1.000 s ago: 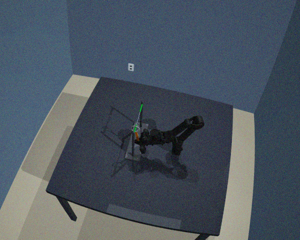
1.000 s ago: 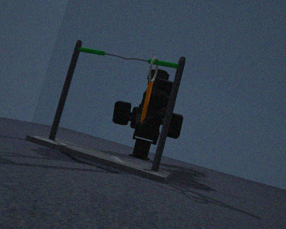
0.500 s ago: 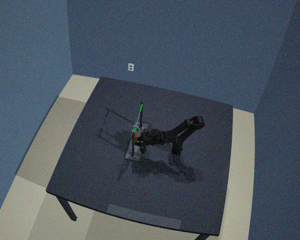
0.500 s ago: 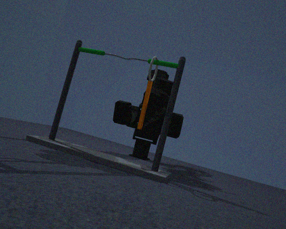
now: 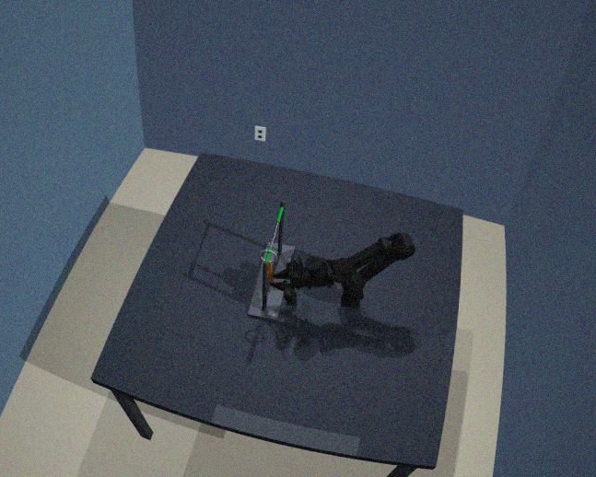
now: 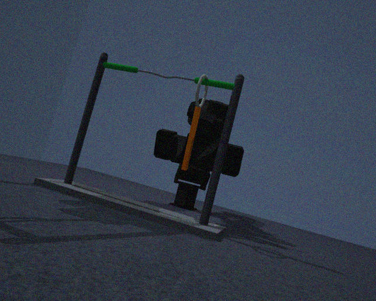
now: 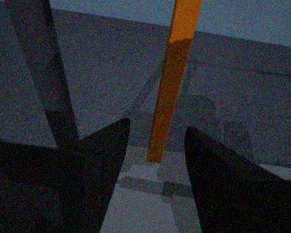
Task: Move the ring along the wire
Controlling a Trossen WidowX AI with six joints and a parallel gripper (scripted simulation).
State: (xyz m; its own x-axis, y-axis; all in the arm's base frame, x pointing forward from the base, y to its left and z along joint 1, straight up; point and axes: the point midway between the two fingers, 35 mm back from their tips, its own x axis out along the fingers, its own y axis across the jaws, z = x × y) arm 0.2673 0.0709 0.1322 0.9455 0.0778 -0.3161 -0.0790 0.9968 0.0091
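On green wire end (image 6: 217, 83) – pale ring (image 6: 201, 90), long orange handle (image 6: 190, 137).

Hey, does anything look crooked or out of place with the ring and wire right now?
Nothing stands out. The ring hangs on the green part beside the post, its orange handle hanging free between the fingers of the open gripper, touching neither finger.

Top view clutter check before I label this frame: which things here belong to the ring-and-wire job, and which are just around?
Job: ring, orange handle, wire, green parts, posts, gripper, open.

Around: table, wall outlet.
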